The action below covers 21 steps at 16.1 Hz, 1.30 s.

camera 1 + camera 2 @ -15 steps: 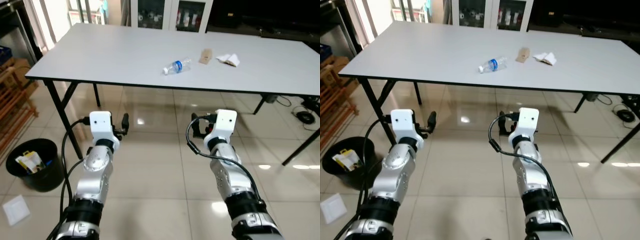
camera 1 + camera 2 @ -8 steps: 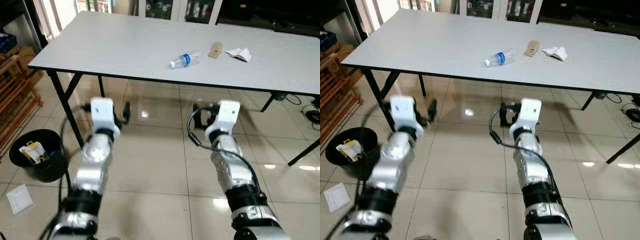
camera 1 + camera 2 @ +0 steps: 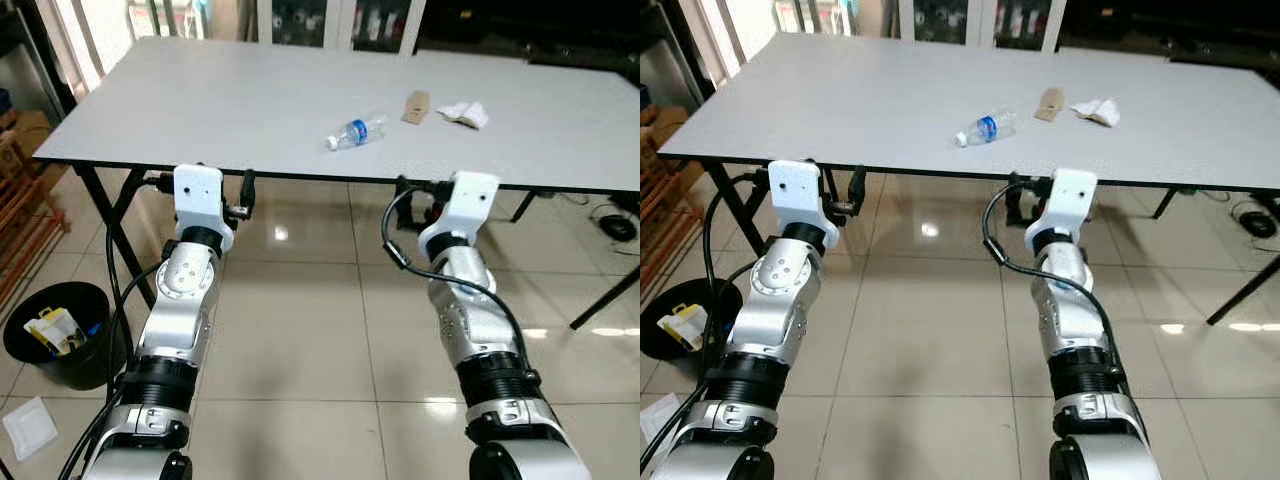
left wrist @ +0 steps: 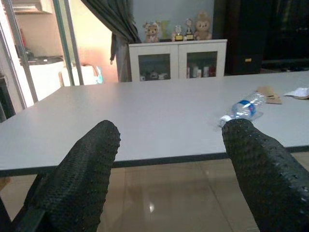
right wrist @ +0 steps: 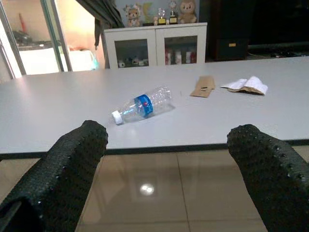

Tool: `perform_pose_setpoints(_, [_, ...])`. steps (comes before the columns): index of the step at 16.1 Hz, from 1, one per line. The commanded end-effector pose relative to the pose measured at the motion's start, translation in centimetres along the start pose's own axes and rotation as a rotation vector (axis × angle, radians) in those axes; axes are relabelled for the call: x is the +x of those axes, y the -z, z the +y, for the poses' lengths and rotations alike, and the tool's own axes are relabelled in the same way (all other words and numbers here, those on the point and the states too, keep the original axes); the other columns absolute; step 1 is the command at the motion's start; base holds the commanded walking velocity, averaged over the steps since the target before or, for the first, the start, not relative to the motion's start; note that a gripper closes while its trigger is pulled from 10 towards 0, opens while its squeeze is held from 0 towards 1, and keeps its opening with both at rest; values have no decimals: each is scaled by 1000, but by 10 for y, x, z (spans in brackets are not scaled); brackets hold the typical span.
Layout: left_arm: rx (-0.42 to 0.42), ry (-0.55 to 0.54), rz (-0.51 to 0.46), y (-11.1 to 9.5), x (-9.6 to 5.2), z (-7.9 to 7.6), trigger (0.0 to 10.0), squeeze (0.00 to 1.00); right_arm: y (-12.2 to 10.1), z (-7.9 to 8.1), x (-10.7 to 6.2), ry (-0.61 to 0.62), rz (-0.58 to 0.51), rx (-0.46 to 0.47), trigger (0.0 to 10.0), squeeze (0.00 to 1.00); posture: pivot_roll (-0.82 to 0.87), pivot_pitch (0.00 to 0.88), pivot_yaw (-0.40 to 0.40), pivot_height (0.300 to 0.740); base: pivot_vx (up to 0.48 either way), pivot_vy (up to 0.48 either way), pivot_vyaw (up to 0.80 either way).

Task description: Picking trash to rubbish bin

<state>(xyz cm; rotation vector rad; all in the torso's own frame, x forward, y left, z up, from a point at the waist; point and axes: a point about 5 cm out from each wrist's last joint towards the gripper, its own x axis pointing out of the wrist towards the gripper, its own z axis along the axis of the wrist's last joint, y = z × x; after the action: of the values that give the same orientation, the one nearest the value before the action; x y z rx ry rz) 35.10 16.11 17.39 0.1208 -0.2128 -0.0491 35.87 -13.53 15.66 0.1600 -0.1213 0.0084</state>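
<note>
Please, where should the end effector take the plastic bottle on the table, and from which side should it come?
Probably grip the plastic bottle across its middle, at the blue label, coming from the table's near edge. It lies on its side, cap toward the robot's left, so its round body offers two opposite sides.

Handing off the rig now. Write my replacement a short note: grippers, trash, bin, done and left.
Left gripper and right gripper: both open, empty, raised at the near edge of the grey table.
On the table: clear plastic bottle with blue label, brown cardboard piece, crumpled white paper.
Black rubbish bin: on the floor, robot's left, some rubbish inside.
Done: nothing grasped.
Left: bin all three.
</note>
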Motion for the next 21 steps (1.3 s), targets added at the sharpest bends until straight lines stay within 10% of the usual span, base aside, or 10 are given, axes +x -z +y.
perform_pose_setpoints(1, [17,3,-51,-15,6,-2,10000,0,-10,0,3,4,-31,2,10000,0,-1,36,-69,740,480,0,0])
perform_pose_setpoints(21, [17,53,-61,-18,3,-9,10000,0,-3,12,1,-26,-11,24,10000,0,9,4,-66,740,480,0,-80])
